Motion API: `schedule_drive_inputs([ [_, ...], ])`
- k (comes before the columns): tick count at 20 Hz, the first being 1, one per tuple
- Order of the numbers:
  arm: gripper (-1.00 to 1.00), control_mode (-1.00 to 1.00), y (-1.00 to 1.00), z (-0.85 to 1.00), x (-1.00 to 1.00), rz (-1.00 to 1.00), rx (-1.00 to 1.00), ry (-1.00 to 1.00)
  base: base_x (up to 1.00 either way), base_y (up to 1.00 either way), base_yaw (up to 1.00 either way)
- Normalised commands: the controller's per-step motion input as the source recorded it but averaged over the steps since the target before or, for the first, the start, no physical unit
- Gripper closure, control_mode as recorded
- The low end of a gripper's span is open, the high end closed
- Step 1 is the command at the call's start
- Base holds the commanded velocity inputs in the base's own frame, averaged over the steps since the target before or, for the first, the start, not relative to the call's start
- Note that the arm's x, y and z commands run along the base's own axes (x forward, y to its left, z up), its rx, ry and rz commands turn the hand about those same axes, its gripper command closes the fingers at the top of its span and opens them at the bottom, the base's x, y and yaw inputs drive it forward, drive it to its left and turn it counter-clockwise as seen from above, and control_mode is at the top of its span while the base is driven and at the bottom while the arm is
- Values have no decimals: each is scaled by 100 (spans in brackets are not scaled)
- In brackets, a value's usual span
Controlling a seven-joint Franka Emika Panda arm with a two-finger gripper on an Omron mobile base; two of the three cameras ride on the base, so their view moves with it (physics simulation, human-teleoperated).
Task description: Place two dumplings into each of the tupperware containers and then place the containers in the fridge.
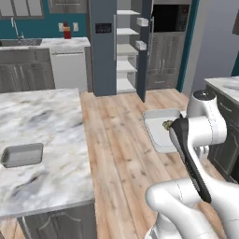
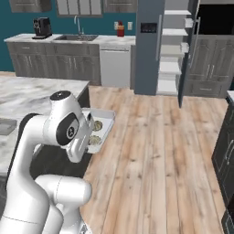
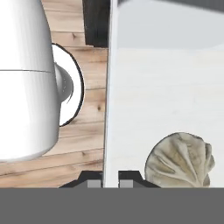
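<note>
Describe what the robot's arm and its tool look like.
The arm is glossy white, made of thick rounded segments, with dark grey rings and caps at the joints and a dark strip along one link. The tool ends in two small dark fingers with grey pads.

Base views look forward from behind arm, sharing fridge (image 1: 103,46) and far floor; hand view close above container (image 3: 166,100)

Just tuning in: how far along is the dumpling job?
Done: two dumplings lie in the container the gripper grips by its rim, above the floor. In hand: carrying it toward the open fridge. Left: shelving it, and the other container on the counter, contents unclear.
</note>
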Motion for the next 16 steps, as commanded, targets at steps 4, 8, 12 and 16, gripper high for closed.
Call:
schedule_drive_inputs([
  [4,100,100,0,0,0,0,0,0,100,-52,12],
  [8,100,100,0,0,0,0,0,0,100,-42,10],
  [12,100,100,0,0,0,0,0,0,100,-35,9],
  [16,100,100,0,0,0,0,0,0,100,-39,8],
])
